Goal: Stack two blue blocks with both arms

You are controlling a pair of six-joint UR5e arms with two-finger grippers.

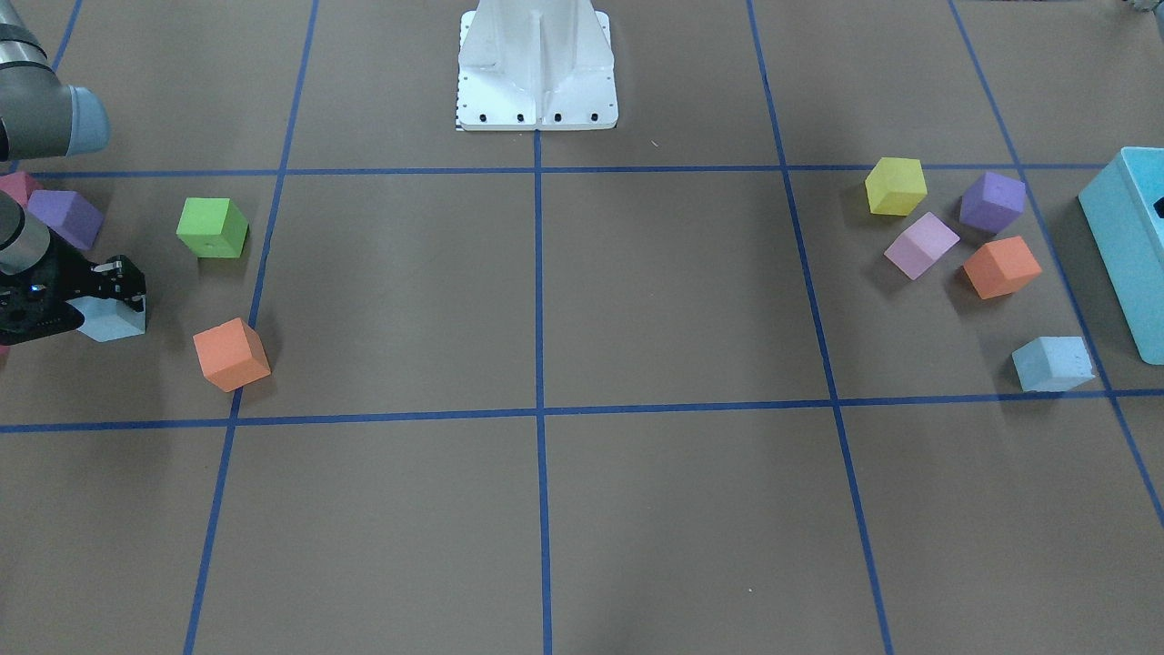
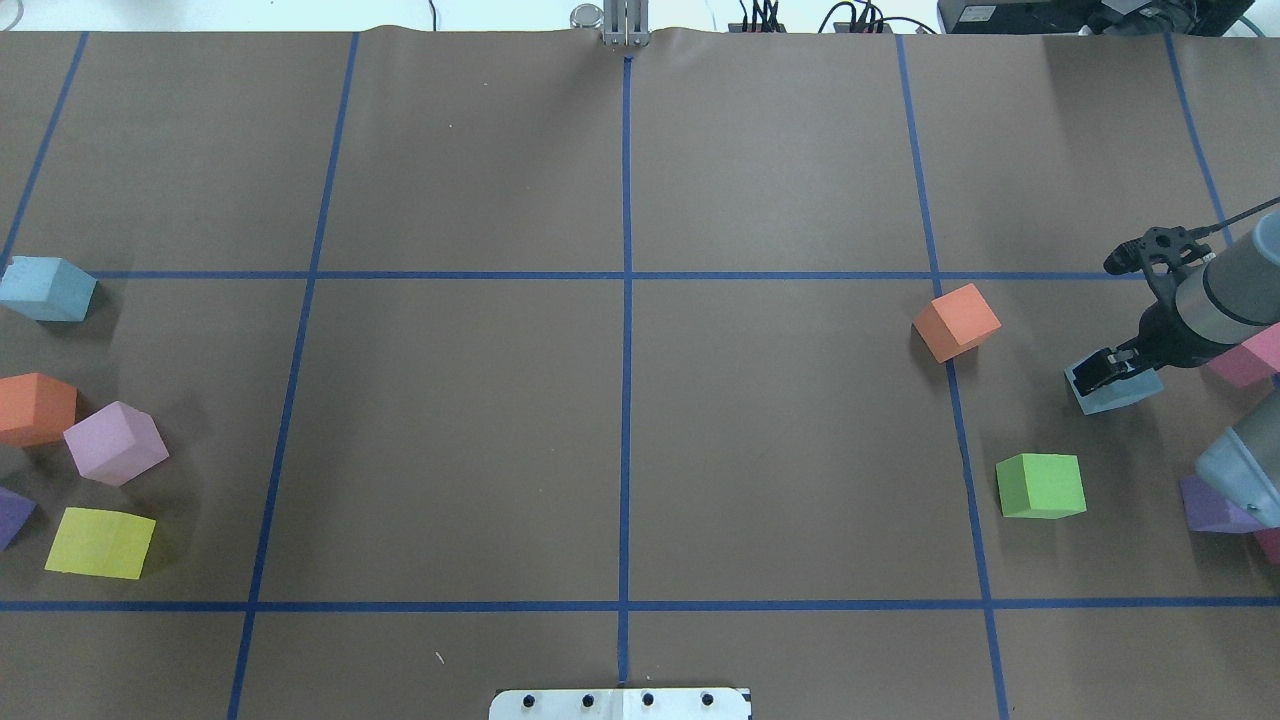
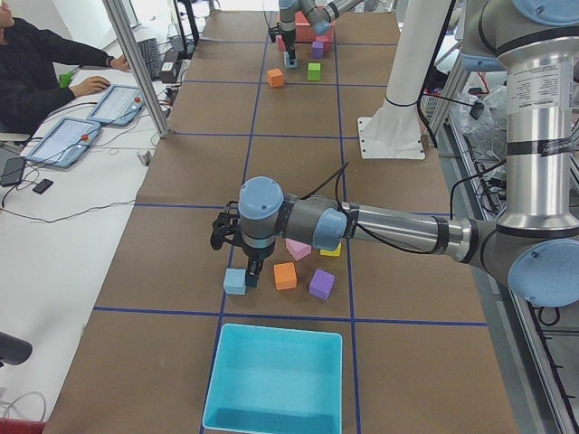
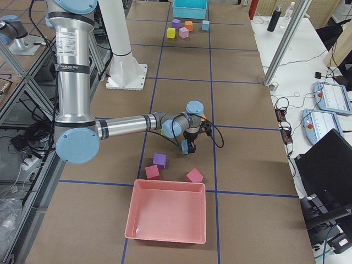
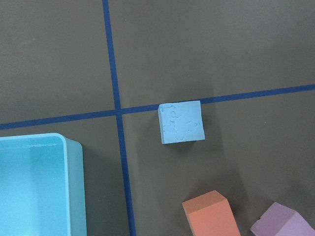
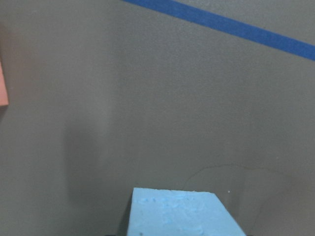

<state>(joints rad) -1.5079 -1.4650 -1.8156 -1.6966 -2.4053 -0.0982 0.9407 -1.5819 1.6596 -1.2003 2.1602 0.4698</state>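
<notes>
One blue block (image 1: 114,320) lies on my right side, also in the overhead view (image 2: 1120,395) and low in the right wrist view (image 6: 182,214). My right gripper (image 1: 114,289) (image 2: 1112,372) is down on it, fingers starting to close around its sides. The other blue block (image 1: 1053,364) (image 2: 45,288) sits on a blue tape line on my left side, centred in the left wrist view (image 5: 181,121). My left gripper (image 3: 249,271) shows only in the exterior left view, hovering over that block (image 3: 235,281); I cannot tell if it is open.
An orange cube (image 1: 231,355), a green cube (image 1: 213,227) and a purple cube (image 1: 65,218) lie near the right block. Yellow (image 1: 896,186), pink (image 1: 921,245), purple (image 1: 991,202) and orange (image 1: 1000,267) cubes and the turquoise box (image 1: 1128,236) lie near the left one. A pink tray (image 4: 168,212) is at the right end.
</notes>
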